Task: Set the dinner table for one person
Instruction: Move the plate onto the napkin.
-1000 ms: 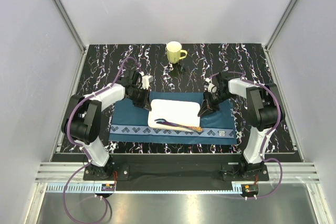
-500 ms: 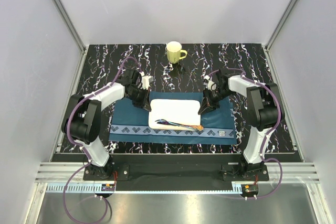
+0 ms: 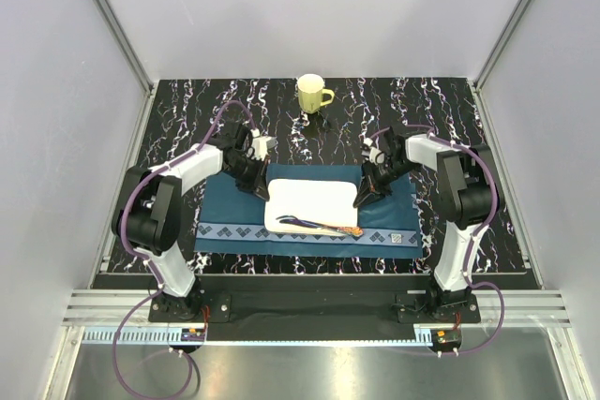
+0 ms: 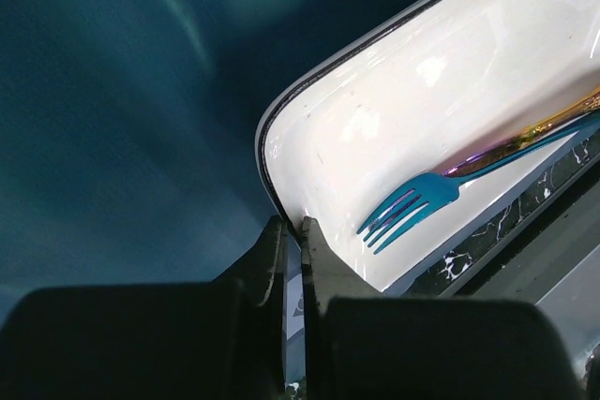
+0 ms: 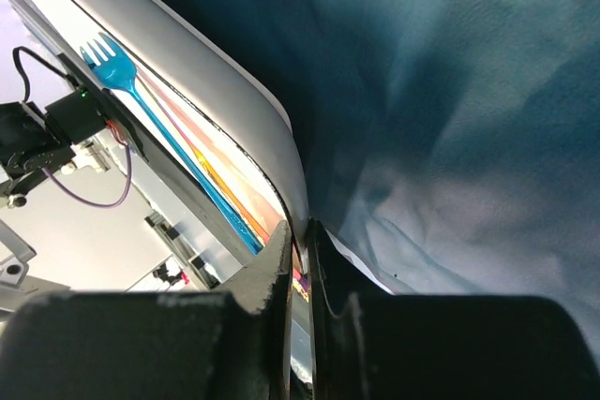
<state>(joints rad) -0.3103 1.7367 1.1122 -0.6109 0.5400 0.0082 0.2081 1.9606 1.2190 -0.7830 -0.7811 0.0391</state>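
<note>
A white rectangular plate (image 3: 314, 196) lies on the dark blue placemat (image 3: 225, 213) on the black marbled dinner table (image 3: 187, 110). A blue fork (image 4: 412, 203) and other iridescent cutlery (image 3: 323, 225) lie along the plate's near side. My left gripper (image 3: 261, 188) is shut on the plate's left rim, its jaws pinching the rim near a corner (image 4: 292, 228). My right gripper (image 3: 365, 196) is shut on the right rim, the thin edge clamped between its jaws (image 5: 300, 231). In the right wrist view the fork (image 5: 108, 53) runs along the plate's near wall.
A yellow mug (image 3: 311, 94) stands at the back centre of the table, handle to the right. The placemat's patterned border (image 3: 300, 233) runs along the near edge. Grey enclosure walls with metal posts (image 3: 497, 44) close in both sides and the back.
The right arm's wrist, the plate and cutlery have barely moved. Both grips stay the same.
</note>
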